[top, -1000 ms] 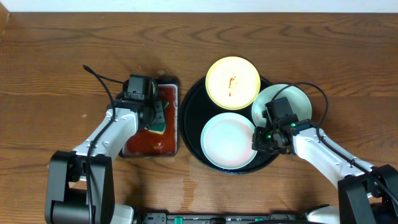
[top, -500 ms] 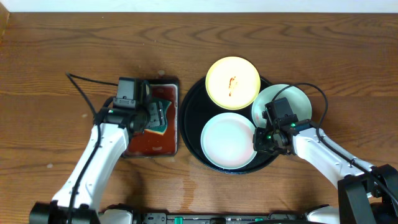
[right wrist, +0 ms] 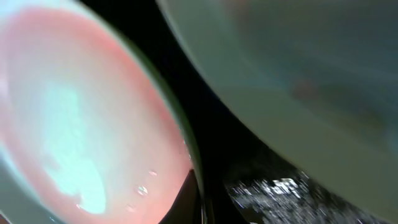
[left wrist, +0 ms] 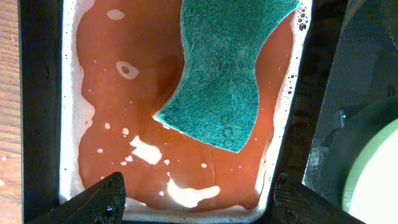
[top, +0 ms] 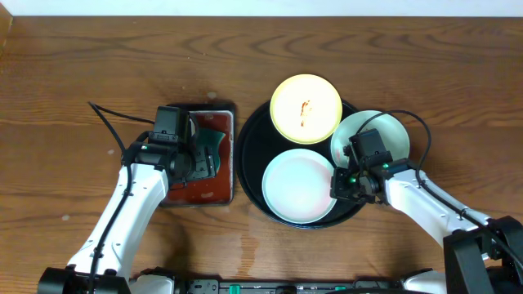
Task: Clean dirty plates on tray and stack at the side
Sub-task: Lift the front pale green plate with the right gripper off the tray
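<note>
The left gripper [top: 204, 153], centre-left of the frame, has its jaws wide apart; the right gripper [top: 340, 184], lower right, has them closed.

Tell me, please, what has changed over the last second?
The left gripper opened its jaws and let go of the green sponge, which now lies in the reddish liquid of the small tray; the gripper lifted and drew back toward the near table edge. The right gripper stayed shut by the near mint plate; the yellow plate, far mint plate and black tray kept their places.

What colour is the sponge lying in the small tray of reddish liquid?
The sponge is teal green, clearest in the left wrist view.
</note>
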You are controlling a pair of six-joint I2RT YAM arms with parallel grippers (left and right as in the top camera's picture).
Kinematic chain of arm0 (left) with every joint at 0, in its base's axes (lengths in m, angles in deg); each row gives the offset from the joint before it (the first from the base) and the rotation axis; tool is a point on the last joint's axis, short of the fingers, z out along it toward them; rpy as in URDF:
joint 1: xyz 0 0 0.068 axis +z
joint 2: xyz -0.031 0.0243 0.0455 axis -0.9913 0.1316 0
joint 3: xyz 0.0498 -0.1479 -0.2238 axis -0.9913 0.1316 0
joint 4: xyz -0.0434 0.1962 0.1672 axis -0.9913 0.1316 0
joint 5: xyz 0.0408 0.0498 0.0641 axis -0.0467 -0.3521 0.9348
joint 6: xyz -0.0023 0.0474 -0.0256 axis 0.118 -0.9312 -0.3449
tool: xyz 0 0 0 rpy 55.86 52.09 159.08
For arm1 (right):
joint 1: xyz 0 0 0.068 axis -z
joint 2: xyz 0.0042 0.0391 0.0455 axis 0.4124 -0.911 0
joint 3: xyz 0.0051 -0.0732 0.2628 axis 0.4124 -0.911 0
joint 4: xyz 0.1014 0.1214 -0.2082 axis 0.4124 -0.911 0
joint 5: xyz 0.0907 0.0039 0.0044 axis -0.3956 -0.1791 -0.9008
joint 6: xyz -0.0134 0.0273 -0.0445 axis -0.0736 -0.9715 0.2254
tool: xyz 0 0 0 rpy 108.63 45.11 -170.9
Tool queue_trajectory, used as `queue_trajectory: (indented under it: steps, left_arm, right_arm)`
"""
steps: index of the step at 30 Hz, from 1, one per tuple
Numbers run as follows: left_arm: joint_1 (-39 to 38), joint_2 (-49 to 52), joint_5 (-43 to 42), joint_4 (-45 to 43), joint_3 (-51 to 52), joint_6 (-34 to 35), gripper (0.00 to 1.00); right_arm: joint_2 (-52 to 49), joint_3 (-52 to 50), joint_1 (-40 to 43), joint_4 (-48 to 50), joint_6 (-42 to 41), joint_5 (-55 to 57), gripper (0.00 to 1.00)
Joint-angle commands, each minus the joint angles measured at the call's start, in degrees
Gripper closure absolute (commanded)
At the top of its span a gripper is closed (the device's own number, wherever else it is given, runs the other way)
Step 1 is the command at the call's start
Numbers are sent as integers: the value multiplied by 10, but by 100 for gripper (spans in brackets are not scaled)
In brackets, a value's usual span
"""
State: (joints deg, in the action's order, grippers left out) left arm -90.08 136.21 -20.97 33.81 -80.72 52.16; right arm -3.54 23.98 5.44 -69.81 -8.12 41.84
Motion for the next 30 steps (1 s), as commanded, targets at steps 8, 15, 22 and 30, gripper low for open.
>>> queue_trajectory:
  steps: [8, 15, 22, 30]
  left_arm:
    - [2, 3, 5, 3, -3, 1, 22]
    - [2, 3, 5, 3, -3, 1, 22]
    - [2, 3, 5, 3, -3, 1, 22]
    - [2, 3, 5, 3, -3, 1, 22]
  right_arm:
    - [-4, -8, -10, 101, 24, -86, 99]
    - [19, 13, -10, 98, 39, -15, 99]
    - [70, 62, -10, 14, 70, 125, 99]
    - [100, 122, -38, -69, 117, 285, 99]
